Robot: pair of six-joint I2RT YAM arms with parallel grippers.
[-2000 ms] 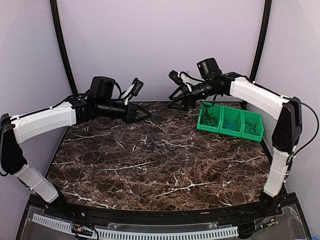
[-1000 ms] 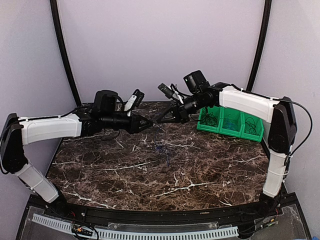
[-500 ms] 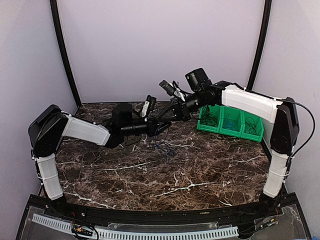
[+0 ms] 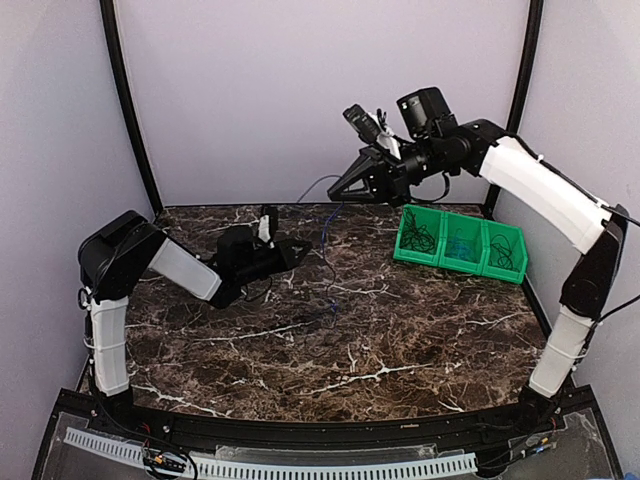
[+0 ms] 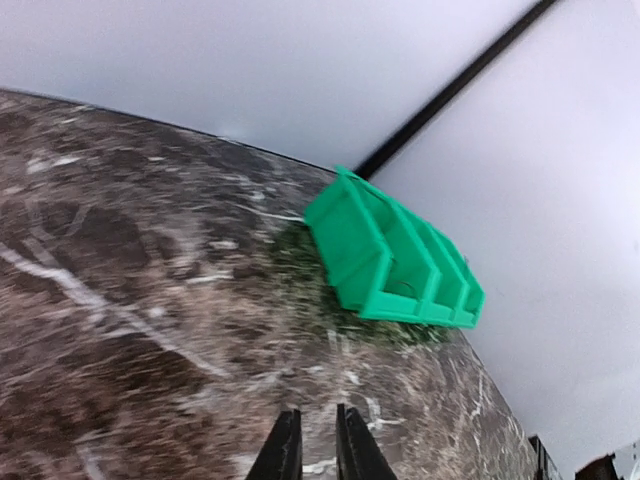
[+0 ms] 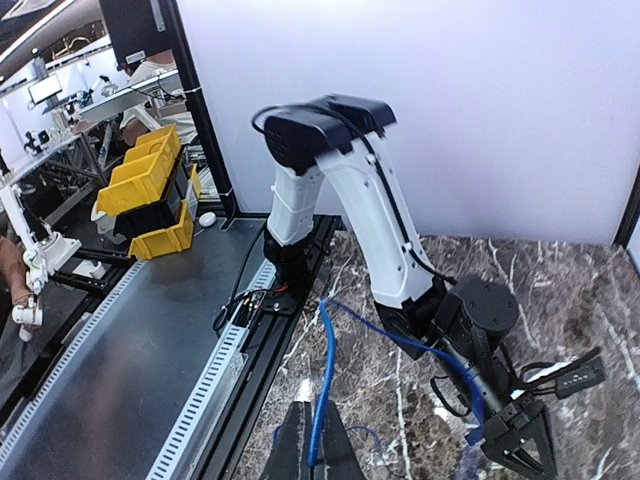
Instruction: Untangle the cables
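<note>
**While the right gripper (image 4: 336, 194) pinched a blue cable (image 4: 324, 236) aloft, the cables (image 4: 326, 304) lay mid-table**

Where the right arm reached high over the far half of the table (image 4: 400, 345), its gripper pointed down and to the left with the fingers closed together on the blue cable. In the right wrist view the right gripper (image 6: 310, 445) had the blue cable (image 6: 324, 370) coming up from between its fingertips. The strand then bent over and ran down past the left arm (image 6: 345, 200) towards that arm's wrist. From above, the same strand made a small loop beside the raised fingers. It dropped in a loose line to the rest of the cables, a small blue and dark clump lying on the marble near the middle of the table.

The left gripper (image 4: 293, 250) sat low over the table, aimed to the right, with the hanging strand just beside its tips. Whether the two touched could not be told. Its own camera was blurred. It showed the left gripper (image 5: 318, 455) drawn nearly closed, only a narrow slit between the fingers, and nothing visible in that slit.

A green bin (image 4: 440, 262) with three compartments stood at the far right of the table, well apart from the clump. Thin dark wires (image 4: 424, 238) lay in its left compartment. The green bin (image 5: 370, 250) also showed ahead of the left fingers.
</note>
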